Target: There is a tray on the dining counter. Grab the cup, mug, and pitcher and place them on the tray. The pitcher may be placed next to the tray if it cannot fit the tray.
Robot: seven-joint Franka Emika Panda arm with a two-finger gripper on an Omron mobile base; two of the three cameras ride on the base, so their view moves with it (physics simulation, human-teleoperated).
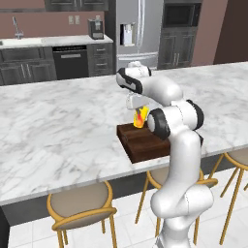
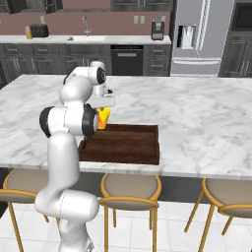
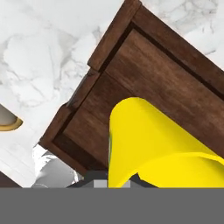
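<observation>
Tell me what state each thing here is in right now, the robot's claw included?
gripper: shut on the cup, over the tray's end.
cup: held, not yet set down.
tray: flat on the dining counter, nothing resting in it.
stools: tucked under the counter edge.

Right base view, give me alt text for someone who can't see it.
A white robot arm holds a yellow cup in its hand over the left end of a dark wooden tray on a white marble dining counter. Tan stools stand below the counter; dark cabinets and a steel fridge stand behind.
</observation>
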